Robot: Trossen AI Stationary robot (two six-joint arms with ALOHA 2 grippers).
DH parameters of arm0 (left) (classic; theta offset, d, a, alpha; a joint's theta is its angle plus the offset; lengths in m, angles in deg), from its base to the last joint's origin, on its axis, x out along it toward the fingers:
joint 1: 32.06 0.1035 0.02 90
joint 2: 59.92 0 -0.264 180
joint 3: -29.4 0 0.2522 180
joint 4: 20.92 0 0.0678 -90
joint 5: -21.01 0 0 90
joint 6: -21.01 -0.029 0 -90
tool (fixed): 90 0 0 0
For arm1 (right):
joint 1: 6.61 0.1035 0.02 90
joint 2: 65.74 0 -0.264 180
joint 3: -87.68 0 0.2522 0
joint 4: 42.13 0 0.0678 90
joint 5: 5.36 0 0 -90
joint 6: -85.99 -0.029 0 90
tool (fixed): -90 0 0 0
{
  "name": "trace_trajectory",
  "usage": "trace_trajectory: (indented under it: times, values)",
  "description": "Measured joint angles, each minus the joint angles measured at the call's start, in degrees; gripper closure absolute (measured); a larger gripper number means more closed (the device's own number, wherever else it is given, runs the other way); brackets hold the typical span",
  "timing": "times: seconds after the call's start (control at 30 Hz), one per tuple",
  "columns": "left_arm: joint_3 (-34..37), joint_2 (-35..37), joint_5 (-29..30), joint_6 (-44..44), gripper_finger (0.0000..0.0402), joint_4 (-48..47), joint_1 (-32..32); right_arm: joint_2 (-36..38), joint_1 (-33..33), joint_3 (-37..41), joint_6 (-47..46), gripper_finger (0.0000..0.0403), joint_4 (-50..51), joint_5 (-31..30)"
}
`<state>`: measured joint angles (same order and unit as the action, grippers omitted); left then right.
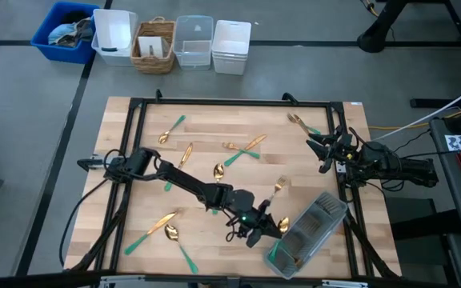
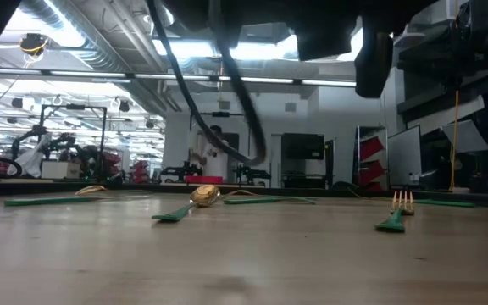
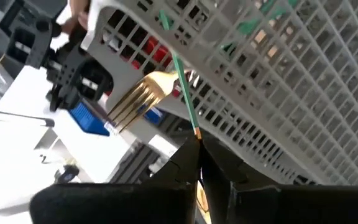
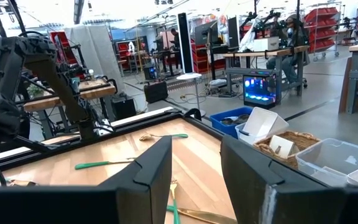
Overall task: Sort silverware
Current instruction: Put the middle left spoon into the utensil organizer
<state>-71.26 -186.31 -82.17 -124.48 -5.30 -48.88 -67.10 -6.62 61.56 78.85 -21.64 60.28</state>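
Note:
My left gripper reaches across the table's near half to the left end of the latticed tray. It is shut on a spoon with a gold bowl and a slim teal handle. The tray lies slantwise near the right front corner, with more teal handles inside it. Several loose pieces of silverware lie flat on the wood, among them a spoon and a fork. My right gripper waits open by the table's right edge. My left gripper pinches the spoon near its gold neck between its two fingertips. The fingers come nearly level from the table's left, toward the tray. The handle rises from the fingertips along the tray's latticed wall, and the gold bowl is at the fingertips. Whether the spoon touches the tray I cannot tell.
A black frame runs around the wooden tabletop. Behind the far edge stand a blue bin, a white bin, a wicker basket, a clear tub and a white tub.

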Motion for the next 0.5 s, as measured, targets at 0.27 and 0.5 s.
trace_trajectory:
  times: [0.27, 0.5]
  values:
    - [0.0, 0.0, -0.03, 0.0, 0.039, -0.47, -0.06, 0.0, -0.02, 0.0, 0.02, 0.0265, 0.02, 0.0]
    - [0.0, 0.02, -0.03, 0.02, 0.0368, -0.52, -0.06, 0.0, -0.02, 0.0, 0.02, 0.0265, 0.04, 0.0]
